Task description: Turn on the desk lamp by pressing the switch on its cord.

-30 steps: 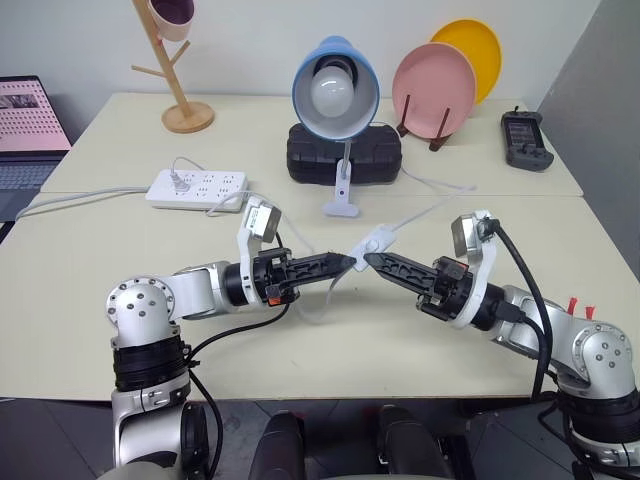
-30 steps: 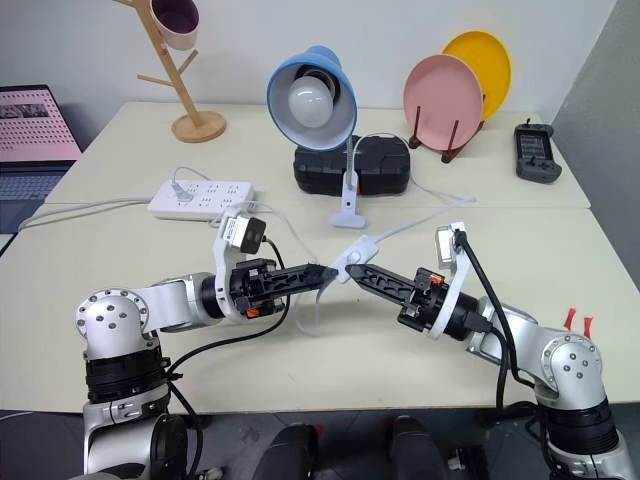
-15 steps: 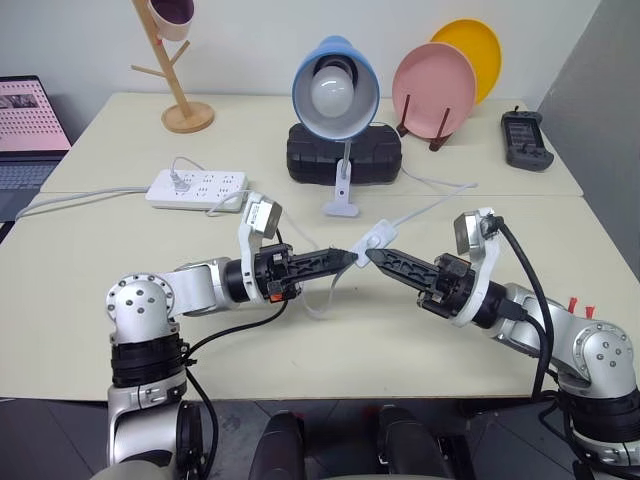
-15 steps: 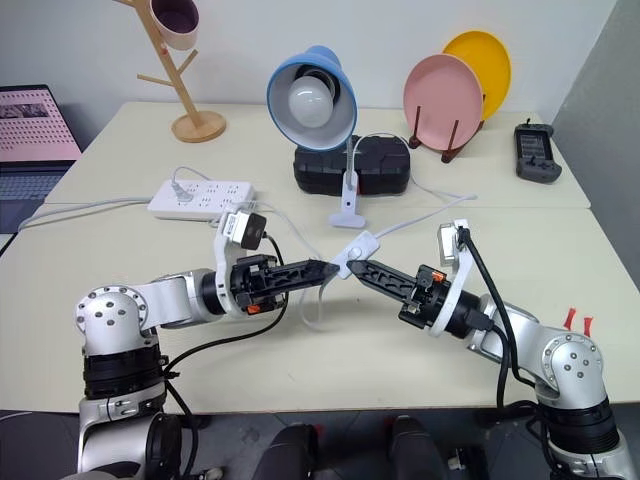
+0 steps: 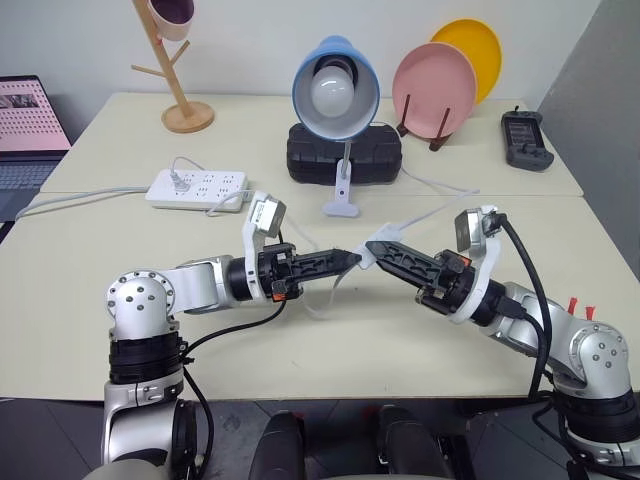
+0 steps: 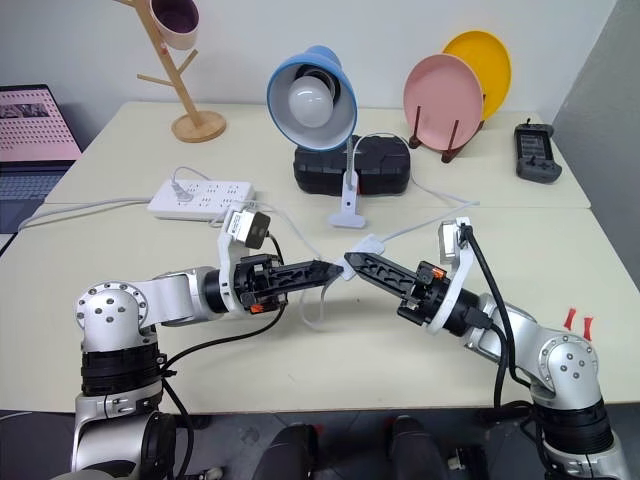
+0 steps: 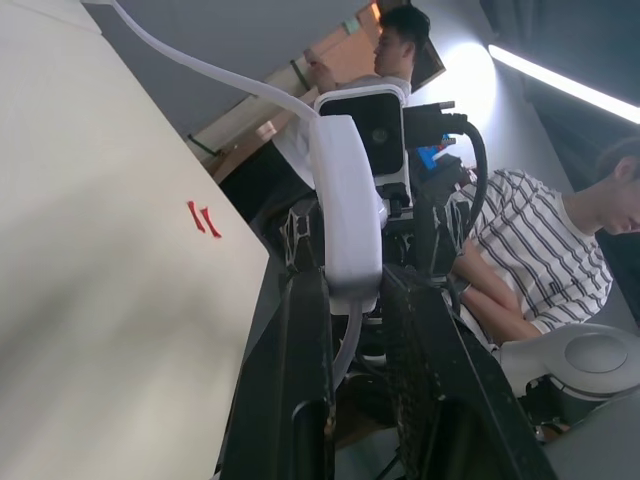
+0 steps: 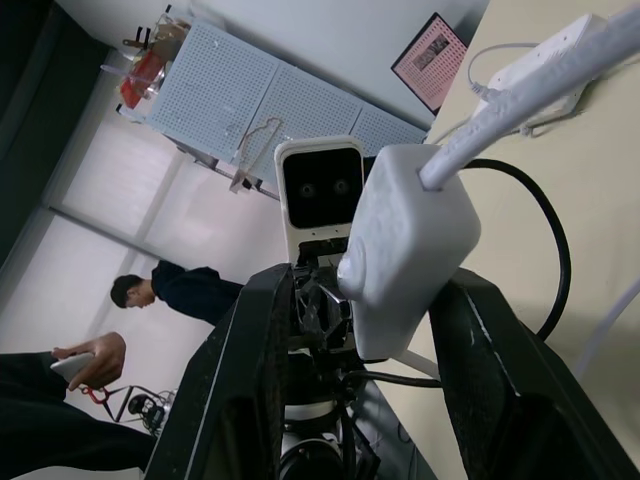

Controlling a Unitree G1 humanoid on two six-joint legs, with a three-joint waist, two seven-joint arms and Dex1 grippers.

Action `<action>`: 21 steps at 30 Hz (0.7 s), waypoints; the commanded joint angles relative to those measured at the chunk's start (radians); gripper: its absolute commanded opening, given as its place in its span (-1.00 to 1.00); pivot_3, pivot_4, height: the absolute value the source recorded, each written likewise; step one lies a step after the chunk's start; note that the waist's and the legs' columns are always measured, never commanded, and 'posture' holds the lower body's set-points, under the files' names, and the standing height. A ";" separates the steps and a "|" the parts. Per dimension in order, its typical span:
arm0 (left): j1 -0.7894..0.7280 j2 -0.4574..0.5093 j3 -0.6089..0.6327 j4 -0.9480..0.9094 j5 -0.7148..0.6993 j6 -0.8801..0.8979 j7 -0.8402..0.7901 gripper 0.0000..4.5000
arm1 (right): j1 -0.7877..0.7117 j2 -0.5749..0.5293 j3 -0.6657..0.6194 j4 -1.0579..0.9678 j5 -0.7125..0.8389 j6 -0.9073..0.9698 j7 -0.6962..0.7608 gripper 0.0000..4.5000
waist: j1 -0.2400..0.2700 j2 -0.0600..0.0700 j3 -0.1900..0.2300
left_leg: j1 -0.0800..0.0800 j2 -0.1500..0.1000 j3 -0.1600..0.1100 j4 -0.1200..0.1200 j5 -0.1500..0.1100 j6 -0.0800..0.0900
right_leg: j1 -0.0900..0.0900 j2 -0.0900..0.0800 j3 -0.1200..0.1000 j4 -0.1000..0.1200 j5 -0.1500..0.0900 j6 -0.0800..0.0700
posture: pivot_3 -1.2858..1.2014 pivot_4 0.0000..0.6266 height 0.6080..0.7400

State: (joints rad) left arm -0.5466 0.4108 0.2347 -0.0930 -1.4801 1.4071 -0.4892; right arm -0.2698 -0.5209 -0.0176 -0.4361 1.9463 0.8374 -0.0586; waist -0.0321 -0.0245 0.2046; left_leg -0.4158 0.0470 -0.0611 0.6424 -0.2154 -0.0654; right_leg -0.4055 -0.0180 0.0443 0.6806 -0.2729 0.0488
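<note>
— Where's the switch (image 5: pixel 372 248) right now?

— Held up off the near table (image 5: pixel 90 300), right between the two grippers, in front of the desk lamp (image 5: pixel 335 90). The left gripper (image 5: pixel 347 260) has its black fingers clamped shut on it from one end. The right gripper (image 5: pixel 374 247) meets it from the other side, with its fingers parted around the white body, as its wrist view shows.

— Can you see the button itself?

— Yes. The fingertips cover most of it from above, but the wrist views show it sticking out from the side of the white body. Nothing presses it. The bulb doesn't look lit.

— And the cord (image 5: pixel 430 208)?

— One stretch runs back and right across the seam between the tables; a loop hangs below the left fingers onto the tabletop. Where it joins the lamp is hidden behind the black case (image 5: pixel 343 153).

— Room to move?

— Open tabletop toward the near edge and on both sides. The power strip (image 5: pixel 197 188) lies well off to the left, the plates (image 5: pixel 433 88) and the remote (image 5: pixel 527 140) far back right.
</note>
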 commanded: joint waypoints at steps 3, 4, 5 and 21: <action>-0.009 0.015 -0.010 -0.026 -0.056 -0.024 0.019 -0.84 | -0.018 0.001 -0.018 -0.034 0.026 -0.004 0.012 -0.24 | 0.000 0.000 0.000 | 0.000 0.000 0.000 0.000 0.000 0.000 | 0.000 0.000 0.000 0.000 0.000 0.000 | 0.03 -0.52 1.00; -0.009 0.016 -0.012 -0.027 -0.062 -0.025 0.023 -0.84 | -0.017 0.001 -0.018 -0.034 0.026 -0.004 0.010 -0.29 | 0.000 0.000 0.000 | 0.000 0.000 0.000 0.000 0.000 0.000 | 0.000 0.000 0.000 0.000 0.000 0.000 | 0.03 -0.52 1.00; -0.008 0.018 -0.014 -0.029 -0.069 -0.027 0.028 -0.84 | -0.016 0.002 -0.018 -0.034 0.026 -0.005 0.009 -0.40 | 0.000 0.000 0.000 | 0.000 0.000 0.000 0.000 0.000 0.000 | 0.000 0.000 0.000 0.000 0.000 0.000 | 0.03 -0.52 1.00; -0.003 0.047 -0.053 -0.029 -0.134 -0.078 0.076 -0.84 | -0.020 -0.025 -0.016 -0.034 0.026 -0.001 0.003 -0.80 | 0.000 0.000 0.000 | 0.000 0.000 0.000 -0.001 0.000 0.000 | 0.000 0.000 0.000 0.000 0.000 0.000 | 0.03 -0.52 1.00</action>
State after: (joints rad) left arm -0.5436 0.4433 0.1827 -0.0946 -1.5973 1.3468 -0.4143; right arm -0.2780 -0.5369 -0.0199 -0.4362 1.9477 0.8394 -0.0521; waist -0.0320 -0.0245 0.2046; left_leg -0.4160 0.0469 -0.0608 0.6417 -0.2154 -0.0653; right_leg -0.4059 -0.0180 0.0446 0.6800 -0.2732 0.0490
